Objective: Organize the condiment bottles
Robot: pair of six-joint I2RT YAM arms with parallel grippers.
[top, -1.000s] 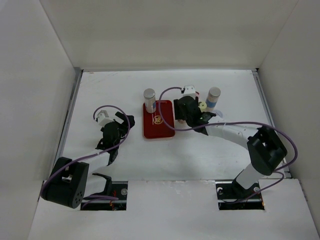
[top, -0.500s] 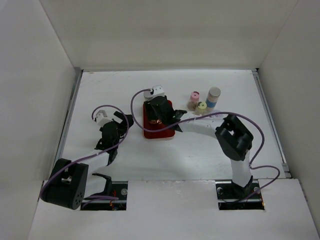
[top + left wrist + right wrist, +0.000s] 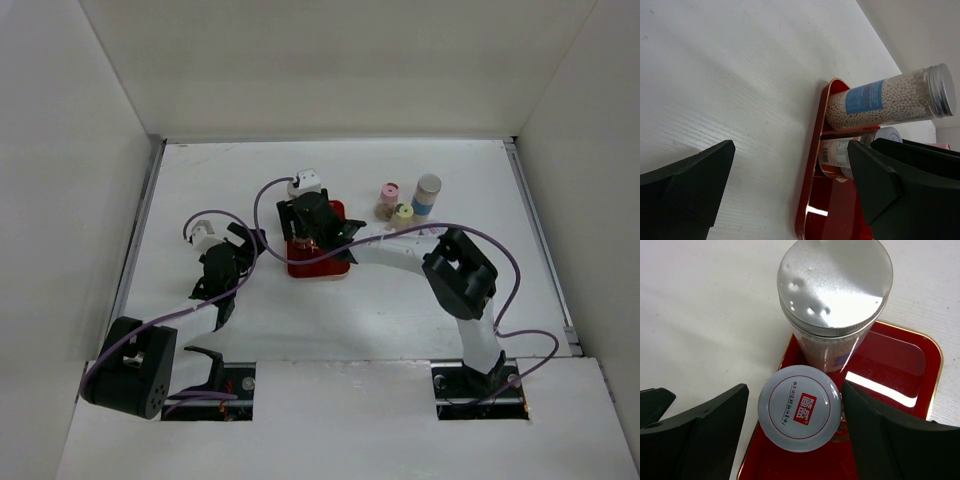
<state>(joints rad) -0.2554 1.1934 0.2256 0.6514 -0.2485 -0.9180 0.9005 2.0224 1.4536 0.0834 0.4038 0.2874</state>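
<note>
On the worktop the red tray carries two upright condiment bottles, the silver-capped bottle and white-capped bottle; the right pincer straddles the latter, spread, not touching; the left pincer gapes empty. Pink-capped bottle, yellow-capped bottle and grey-capped bottle stand off-tray: under half done, I judge

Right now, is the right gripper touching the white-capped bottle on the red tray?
Cannot tell. In the right wrist view the white-capped bottle stands inside the open right gripper: one side shows a gap, the other finger's edge meets the cap.
</note>
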